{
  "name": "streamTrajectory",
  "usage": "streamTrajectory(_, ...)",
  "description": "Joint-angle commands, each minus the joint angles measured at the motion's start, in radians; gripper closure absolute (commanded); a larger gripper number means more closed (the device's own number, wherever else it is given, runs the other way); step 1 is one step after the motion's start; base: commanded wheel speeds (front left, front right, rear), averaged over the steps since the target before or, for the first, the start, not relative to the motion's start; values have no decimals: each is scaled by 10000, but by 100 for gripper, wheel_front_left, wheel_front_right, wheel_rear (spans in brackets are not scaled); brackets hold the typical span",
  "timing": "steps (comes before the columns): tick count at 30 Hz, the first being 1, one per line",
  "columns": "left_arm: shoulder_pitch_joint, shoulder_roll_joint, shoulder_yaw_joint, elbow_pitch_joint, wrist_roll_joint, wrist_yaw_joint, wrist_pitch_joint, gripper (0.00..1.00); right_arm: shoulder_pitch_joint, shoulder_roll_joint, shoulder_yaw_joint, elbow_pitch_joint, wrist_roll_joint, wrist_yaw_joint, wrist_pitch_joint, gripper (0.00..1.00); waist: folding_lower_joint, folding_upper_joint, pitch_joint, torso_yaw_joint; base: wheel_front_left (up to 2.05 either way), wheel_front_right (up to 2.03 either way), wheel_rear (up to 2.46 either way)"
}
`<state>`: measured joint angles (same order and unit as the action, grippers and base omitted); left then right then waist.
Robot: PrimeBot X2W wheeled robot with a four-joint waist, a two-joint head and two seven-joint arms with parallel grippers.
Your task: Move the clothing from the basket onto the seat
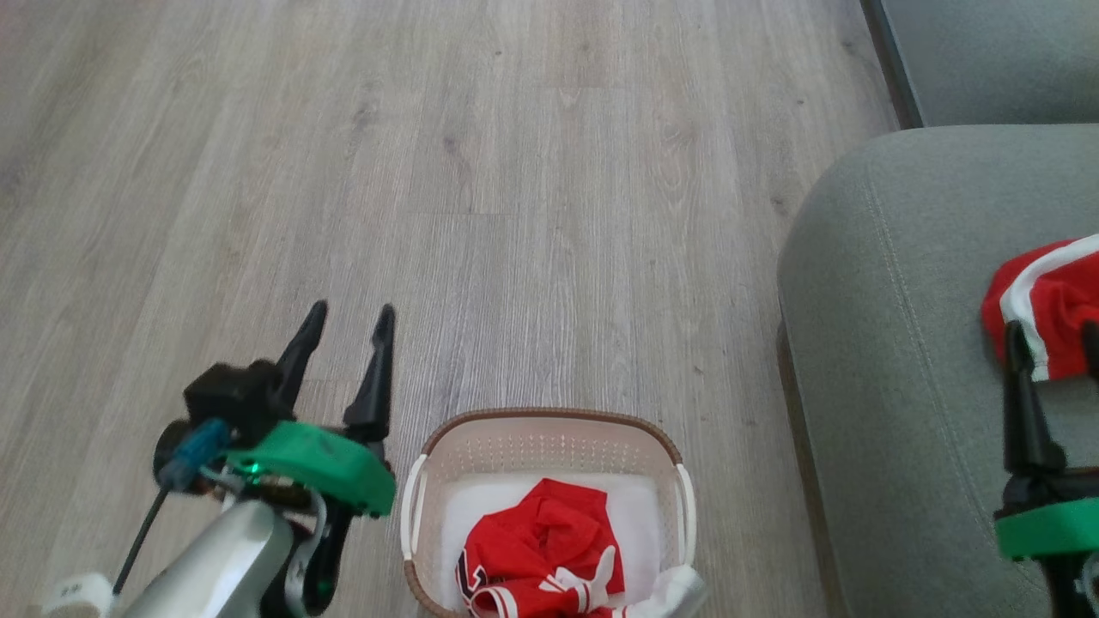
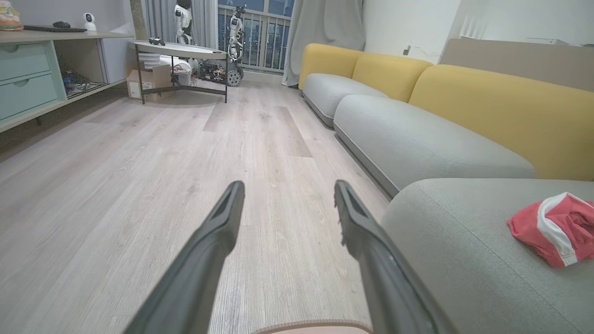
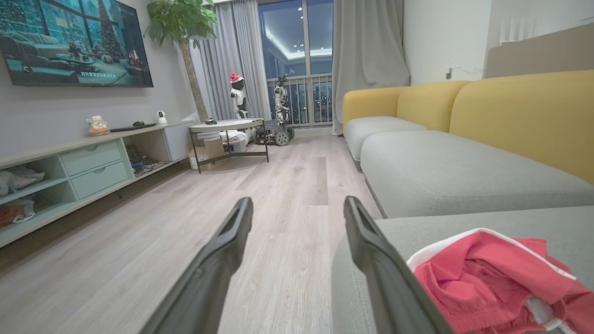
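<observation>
Left pincer (image 1: pixel 352 313): wide, empty, hanging over the floor (image 1: pixel 515 172) just left of the basket (image 1: pixel 549 416). Right pincer (image 3: pixel 298 202): also wide, nothing held, low over the seat (image 1: pixel 884 343). One red piece (image 1: pixel 1043 300) with a white band lies bunched on the seat; in the right wrist view it sits just beside the right-hand finger, not between the two. So the job looks partly done. What's left in the basket is a red heap (image 1: pixel 541 532) with white stripes and dark lettering, plus a white piece (image 1: pixel 678 592) that seems to hang over the near right rim. It should handle as thin, light, floppy cloth with no stiffness, so it will drape and trail on the lift and could catch on the rim. I'd pinch the raised fold at the top of the heap and take a thick bunch, since a single layer may slip. Keep off the flat liner sheet (image 1: pixel 635 515) underneath: too deep a grab could bring it along. The left pincer is the nearer one.
</observation>
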<state>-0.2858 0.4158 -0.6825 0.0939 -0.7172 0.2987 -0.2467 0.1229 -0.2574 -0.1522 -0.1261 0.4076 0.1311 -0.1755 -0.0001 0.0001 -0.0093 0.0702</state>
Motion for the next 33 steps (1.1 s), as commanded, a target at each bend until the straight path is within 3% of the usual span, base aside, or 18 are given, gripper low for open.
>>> streamTrajectory(1, -304, 310, 586, -337, 7, 59, -112, 0, -122, -193, 187, -388, -99, -4, -105, 0, 1, -1, -1, 1, 0, 0, 0)
streamTrajectory(8, 842, 203, 1419, -705, 611, 294, -147, 0, 273, 404, 532, -341, -327, -4, -518, 0, 1, -1, -22, -25, 0, 0, 0)
streamTrajectory(17, 1504, -228, 2189, -743, 1263, -127, -149, 0, 284, 507, 855, -177, -376, -4, -715, 0, 1, -1, 21, -47, 0, 0, 0)
streamTrajectory(33, 1626, -753, 2693, -399, 1733, -663, -150, 0, 83, 399, 953, -18, -302, -4, -777, 0, 1, -1, 9, -126, 0, 0, 0)
